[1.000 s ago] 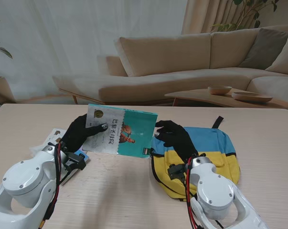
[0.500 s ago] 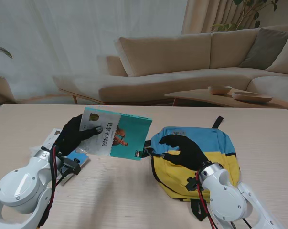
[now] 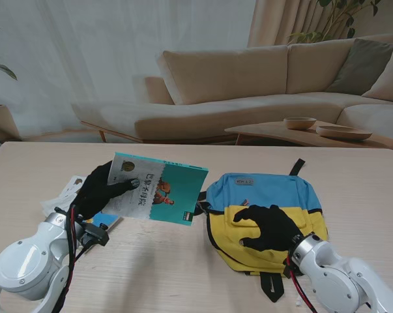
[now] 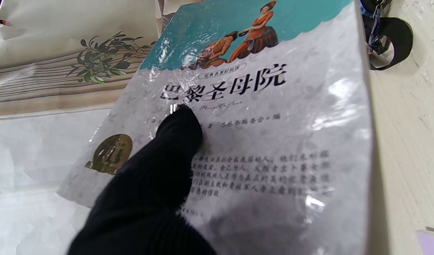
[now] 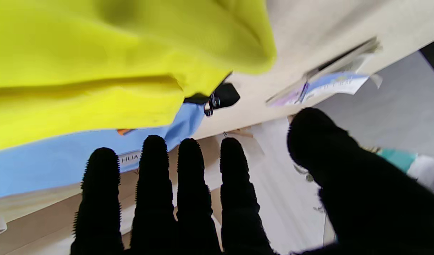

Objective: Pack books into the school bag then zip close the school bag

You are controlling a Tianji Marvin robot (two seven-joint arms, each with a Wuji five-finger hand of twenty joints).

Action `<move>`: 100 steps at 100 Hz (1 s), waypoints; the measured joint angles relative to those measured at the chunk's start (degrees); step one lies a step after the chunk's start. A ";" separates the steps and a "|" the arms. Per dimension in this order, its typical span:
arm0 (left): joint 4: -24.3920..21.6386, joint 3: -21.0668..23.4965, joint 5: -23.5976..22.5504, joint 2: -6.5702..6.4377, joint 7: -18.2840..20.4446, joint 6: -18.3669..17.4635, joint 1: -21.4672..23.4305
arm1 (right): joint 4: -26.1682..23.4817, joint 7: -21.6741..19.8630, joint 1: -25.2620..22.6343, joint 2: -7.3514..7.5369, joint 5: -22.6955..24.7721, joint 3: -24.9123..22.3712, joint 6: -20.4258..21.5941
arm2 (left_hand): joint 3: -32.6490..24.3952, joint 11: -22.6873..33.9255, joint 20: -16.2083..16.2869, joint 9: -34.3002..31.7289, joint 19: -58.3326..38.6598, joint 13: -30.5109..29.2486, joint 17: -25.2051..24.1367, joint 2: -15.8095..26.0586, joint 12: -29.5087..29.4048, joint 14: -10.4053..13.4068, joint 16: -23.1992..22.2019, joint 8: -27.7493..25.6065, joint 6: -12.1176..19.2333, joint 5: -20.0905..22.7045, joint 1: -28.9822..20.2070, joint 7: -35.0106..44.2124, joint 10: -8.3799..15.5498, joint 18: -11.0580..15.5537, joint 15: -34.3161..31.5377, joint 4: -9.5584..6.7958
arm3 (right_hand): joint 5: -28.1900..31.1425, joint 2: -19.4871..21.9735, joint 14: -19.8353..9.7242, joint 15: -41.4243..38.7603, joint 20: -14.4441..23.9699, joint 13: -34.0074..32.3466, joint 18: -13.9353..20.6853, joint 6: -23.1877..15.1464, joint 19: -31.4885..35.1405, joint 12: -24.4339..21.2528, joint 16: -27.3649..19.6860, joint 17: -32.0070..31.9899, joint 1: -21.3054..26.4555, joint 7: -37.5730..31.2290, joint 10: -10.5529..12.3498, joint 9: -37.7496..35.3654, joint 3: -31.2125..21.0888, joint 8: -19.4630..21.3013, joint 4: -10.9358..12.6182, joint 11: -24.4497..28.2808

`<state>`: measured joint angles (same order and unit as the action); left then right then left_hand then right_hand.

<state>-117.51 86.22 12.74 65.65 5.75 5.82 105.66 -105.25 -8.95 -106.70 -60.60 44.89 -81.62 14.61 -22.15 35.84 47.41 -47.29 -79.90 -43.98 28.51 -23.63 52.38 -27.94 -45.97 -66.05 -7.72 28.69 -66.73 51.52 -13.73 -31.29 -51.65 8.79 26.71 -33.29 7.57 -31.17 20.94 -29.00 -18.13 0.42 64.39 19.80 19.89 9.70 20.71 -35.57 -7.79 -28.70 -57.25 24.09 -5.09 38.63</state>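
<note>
A teal and white book (image 3: 158, 188) is lifted off the table, tilted, left of the school bag. My left hand (image 3: 101, 190) is shut on its left edge, thumb (image 4: 174, 132) pressed on the cover (image 4: 266, 117). The blue and yellow school bag (image 3: 268, 195) lies flat on the table at centre right. My right hand (image 3: 269, 226) hovers over the bag's yellow front part, fingers (image 5: 188, 184) spread, holding nothing. The bag's yellow fabric (image 5: 114, 53) and blue fabric (image 5: 54, 159) fill the upper left of the right wrist view. I cannot tell whether the zip is open.
More books or papers (image 3: 69, 193) lie on the table under and behind my left hand. A black strap (image 3: 297, 166) sticks out at the bag's far side, another strap (image 3: 272, 288) at its near edge. Beyond the table stand a sofa and a low table with bowls.
My right hand left the book's right edge and drew back toward me over the bag's yellow front. The left hand kept the book in much the same place, still holding it.
</note>
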 measured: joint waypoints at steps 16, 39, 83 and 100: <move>0.01 -0.08 0.19 -0.01 -0.10 -0.48 0.37 | 1.31 -1.55 -0.61 0.99 2.93 -0.59 3.40 | 0.00 0.02 0.00 0.00 0.00 0.00 0.00 -0.03 0.21 0.00 0.00 -0.41 0.00 0.01 0.00 0.00 0.00 -0.01 0.00 0.00 | -2.58 1.60 -1.99 1.28 -0.46 2.94 1.42 -0.01 -0.15 0.05 -0.09 -0.79 -0.71 0.26 1.04 2.74 10.42 -0.01 0.18 0.40; 0.24 -0.07 0.06 -0.08 0.30 -0.78 0.50 | 4.00 3.52 -0.46 1.57 11.79 1.16 3.87 | 0.00 0.04 0.01 0.00 0.00 0.00 0.00 -0.05 0.25 -0.01 0.00 -0.43 0.00 0.02 0.01 0.00 -0.01 -0.01 -0.01 0.00 | -3.65 2.42 -2.59 0.87 -0.49 2.87 2.26 0.09 -0.38 0.47 -0.08 -0.66 -0.64 1.52 1.50 2.77 15.64 -0.01 0.57 1.39; 1.15 -0.20 -0.27 -0.14 0.47 -0.82 0.37 | 7.11 8.67 0.96 0.77 5.61 3.73 0.12 | 0.00 0.07 0.01 0.00 0.00 0.00 0.00 -0.07 0.27 -0.01 -0.01 -0.45 0.00 0.05 0.01 0.00 -0.01 -0.01 -0.01 0.01 | 22.50 -5.81 -0.92 -3.09 1.61 -9.35 1.89 -9.20 4.28 0.76 1.32 9.75 11.11 -18.17 1.54 -18.81 -7.23 -9.49 -5.21 1.30; 1.25 -0.12 -0.71 -0.15 0.47 -1.00 0.40 | 5.08 7.17 0.77 0.37 1.80 3.49 -1.23 | 0.00 0.09 0.01 0.00 0.00 0.00 0.00 -0.07 0.28 -0.01 -0.01 -0.47 0.00 0.06 0.01 0.00 -0.01 -0.01 -0.01 0.01 | 23.19 -5.03 0.35 -8.29 3.95 -18.41 0.52 -9.20 10.12 -0.14 2.43 16.97 12.91 -18.81 1.54 -28.28 -7.17 -5.14 -5.06 0.63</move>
<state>-116.25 86.10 12.02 65.50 6.22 4.82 106.06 -100.17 -1.78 -105.93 -60.23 46.68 -78.13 13.38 -22.15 35.93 47.42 -47.29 -79.90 -43.98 28.51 -23.71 52.66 -27.96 -45.98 -66.51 -7.72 28.74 -66.72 51.52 -13.75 -31.30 -51.67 8.80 49.90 -38.32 7.91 -39.45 24.89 -47.41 -17.61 -8.78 74.51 19.66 22.31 26.66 33.62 -54.38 -6.25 -56.99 -64.41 18.94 -10.15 39.26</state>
